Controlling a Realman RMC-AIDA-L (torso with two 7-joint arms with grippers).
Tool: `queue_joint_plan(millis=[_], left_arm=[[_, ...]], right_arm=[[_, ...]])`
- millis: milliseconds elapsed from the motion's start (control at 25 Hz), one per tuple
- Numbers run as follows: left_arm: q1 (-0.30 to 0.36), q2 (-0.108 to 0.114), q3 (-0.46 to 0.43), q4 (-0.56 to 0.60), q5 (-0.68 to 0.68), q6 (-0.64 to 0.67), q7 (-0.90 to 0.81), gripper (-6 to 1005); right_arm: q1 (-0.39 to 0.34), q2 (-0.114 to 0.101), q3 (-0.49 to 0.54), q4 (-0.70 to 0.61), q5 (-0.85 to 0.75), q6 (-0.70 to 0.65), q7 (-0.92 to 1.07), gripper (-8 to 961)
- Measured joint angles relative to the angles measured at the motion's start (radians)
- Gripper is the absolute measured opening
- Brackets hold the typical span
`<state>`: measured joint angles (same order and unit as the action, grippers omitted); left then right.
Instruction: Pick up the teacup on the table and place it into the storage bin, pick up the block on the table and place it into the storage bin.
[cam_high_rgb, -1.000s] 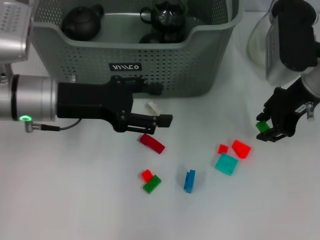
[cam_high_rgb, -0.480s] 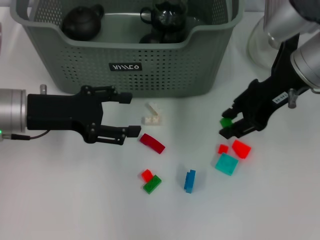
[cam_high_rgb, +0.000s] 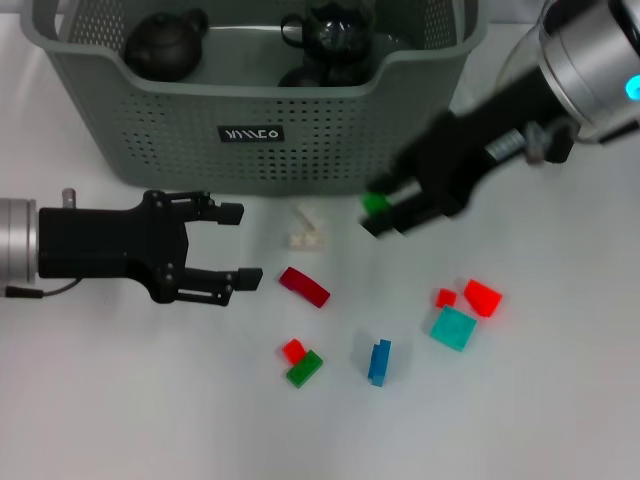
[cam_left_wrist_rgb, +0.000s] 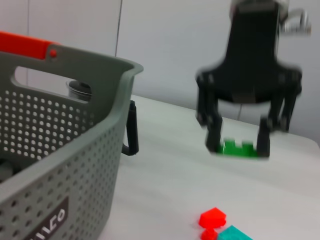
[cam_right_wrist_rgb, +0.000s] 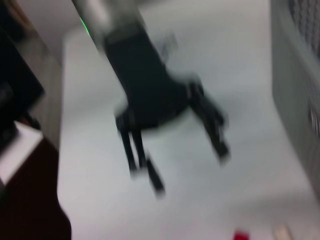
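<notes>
The grey-green storage bin (cam_high_rgb: 300, 130) stands at the back of the table, and its wall also fills one side of the left wrist view (cam_left_wrist_rgb: 60, 165). Dark tea vessels (cam_high_rgb: 165, 42) lie inside it; I cannot tell which is a teacup. My right gripper (cam_high_rgb: 378, 212) is shut on a small green block (cam_high_rgb: 375, 203) just in front of the bin's right part, above the table. The left wrist view shows the same gripper (cam_left_wrist_rgb: 239, 146) holding the green block (cam_left_wrist_rgb: 235, 148). My left gripper (cam_high_rgb: 240, 245) is open and empty, low at the left.
Loose blocks lie on the table: white (cam_high_rgb: 303, 228), dark red (cam_high_rgb: 303, 286), small red (cam_high_rgb: 292, 350), green (cam_high_rgb: 304, 369), blue (cam_high_rgb: 379, 362), teal (cam_high_rgb: 453, 328) and two red (cam_high_rgb: 482, 297). A glass pot (cam_high_rgb: 510, 70) stands right of the bin.
My right gripper has carried the green block left and toward the bin. My left gripper has drawn back to the left, still open.
</notes>
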<state>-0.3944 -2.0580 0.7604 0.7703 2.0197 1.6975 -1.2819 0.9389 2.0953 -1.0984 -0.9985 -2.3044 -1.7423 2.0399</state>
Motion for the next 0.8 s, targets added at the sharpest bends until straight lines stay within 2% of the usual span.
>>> queue_joint_plan(millis=[160,280,480,800], left_arm=[[0.004,-0.004,0.003,-0.014,0.002,-0.001,0.004,848],[0.005,-0.004,0.001,-0.027,0.002,-0.002,0.012,848],[-0.006,-0.004,0.001,-0.045,0.002,-0.005,0.027,848],[-0.022,-0.003,0.0,-0.046,-0.003,0.006,0.027,848]], right_arm=[[0.069,-0.011,0.039,-0.006,0.105,-0.009,0.016,465],[0.122,-0.013,0.086,-0.01,0.118,0.015,0.021,465],[0.182,-0.018,0.116,-0.014,0.117,0.184,0.048,465],[0.188,-0.016,0.098,0.054,0.11,0.433,0.008,466]])
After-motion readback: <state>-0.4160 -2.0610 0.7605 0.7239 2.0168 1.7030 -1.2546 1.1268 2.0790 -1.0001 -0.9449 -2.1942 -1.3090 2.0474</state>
